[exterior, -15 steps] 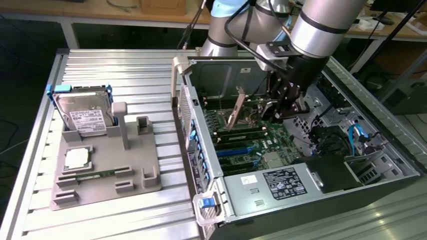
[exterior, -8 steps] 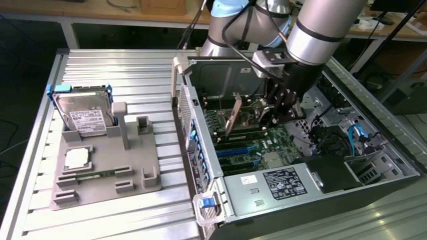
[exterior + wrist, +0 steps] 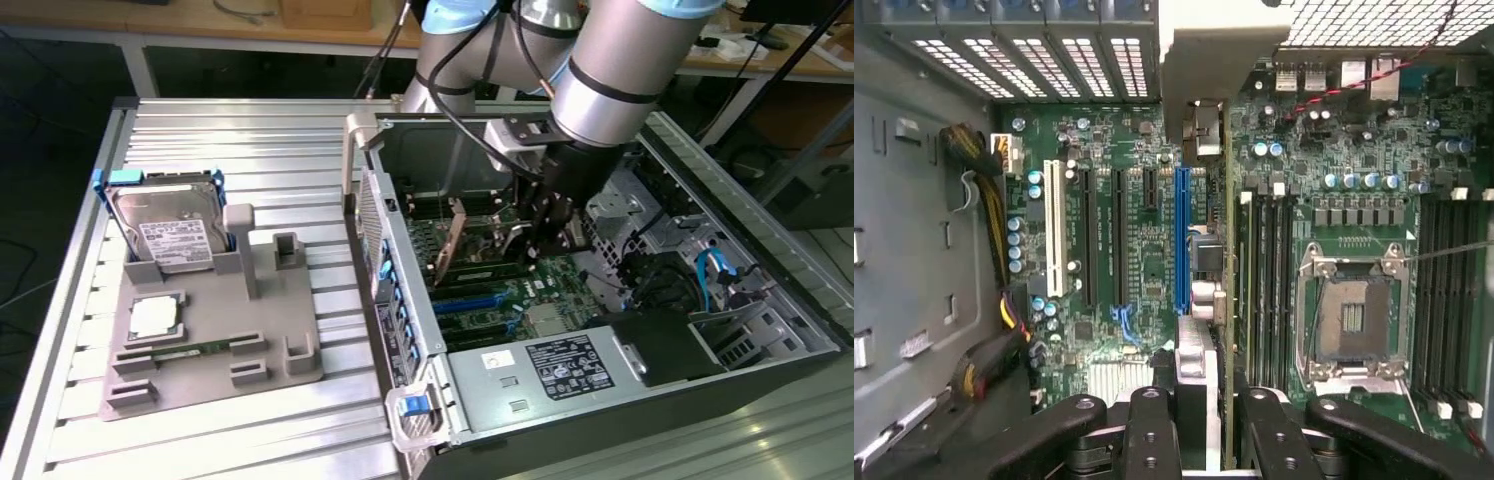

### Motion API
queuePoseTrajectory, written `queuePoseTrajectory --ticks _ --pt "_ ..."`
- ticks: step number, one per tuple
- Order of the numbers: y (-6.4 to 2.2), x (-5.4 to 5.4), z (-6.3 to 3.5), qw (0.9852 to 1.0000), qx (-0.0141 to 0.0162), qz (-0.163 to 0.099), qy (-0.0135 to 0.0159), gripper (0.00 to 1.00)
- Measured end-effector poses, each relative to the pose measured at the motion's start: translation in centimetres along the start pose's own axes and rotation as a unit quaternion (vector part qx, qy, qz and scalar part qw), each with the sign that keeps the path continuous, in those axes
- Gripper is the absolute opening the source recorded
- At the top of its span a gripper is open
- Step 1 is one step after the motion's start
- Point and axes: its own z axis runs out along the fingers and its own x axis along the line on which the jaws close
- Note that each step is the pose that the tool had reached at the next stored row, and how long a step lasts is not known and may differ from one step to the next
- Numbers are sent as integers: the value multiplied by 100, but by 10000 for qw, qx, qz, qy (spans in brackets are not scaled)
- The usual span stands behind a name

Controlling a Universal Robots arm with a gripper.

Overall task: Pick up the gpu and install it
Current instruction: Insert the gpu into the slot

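An open computer case [image 3: 400,330] lies on its side on the table [image 3: 227,130], along the edge at the exterior view's right. Inside it are a green motherboard [image 3: 494,300], a grey power supply [image 3: 547,370] at the near end and loose cables. The arm reaches down into the case, and the gripper [image 3: 541,250] has its fingers [image 3: 1149,430] pinching the gpu [image 3: 455,235]. The gpu stands on edge over the motherboard, tan face toward the exterior view's left. In the wrist view it runs as a thin line just beside the blue slot [image 3: 1182,240], between that slot and the black memory slots, with its metal end bracket at the case's rear wall. Whether its lower edge touches the board I cannot tell. Near the table's edge at the exterior view's left sits a grey tray [image 3: 214,360]. It holds a hard drive [image 3: 167,230] upright in a blue frame, a square processor chip [image 3: 156,318] lying flat and a narrow green memory stick [image 3: 187,350]
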Motion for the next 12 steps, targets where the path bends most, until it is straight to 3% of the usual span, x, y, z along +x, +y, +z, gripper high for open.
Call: queuePoseTrajectory --ticks 12 --pt "138 77 220 10000 0 0 0 29"
